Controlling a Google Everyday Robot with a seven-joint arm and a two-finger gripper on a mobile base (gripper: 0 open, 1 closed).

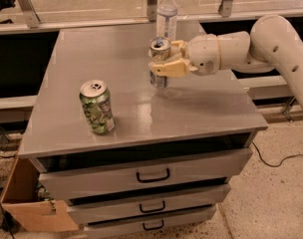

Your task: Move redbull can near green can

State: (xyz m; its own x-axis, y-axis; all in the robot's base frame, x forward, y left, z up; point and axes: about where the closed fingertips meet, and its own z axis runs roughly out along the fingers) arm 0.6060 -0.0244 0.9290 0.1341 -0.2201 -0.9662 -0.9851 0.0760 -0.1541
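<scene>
The wide green-and-white mottled drink can (96, 108) stood upright at the front left of the grey metal tabletop (206, 108). Well apart to its right, the slim silver-and-blue redbull can (159, 80) was upright mid-table, its middle clasped by the cream two-finger gripper (164, 59) reaching in from the right. A clear plastic water bottle (166, 15) stood behind.

Slim silver-blue redbull can (159, 79) upright, mid-tabletop toward back edge, clasped by gripper (165, 59). Wider green-white mottled green can (97, 107) upright near front-left corner, well apart.
</scene>
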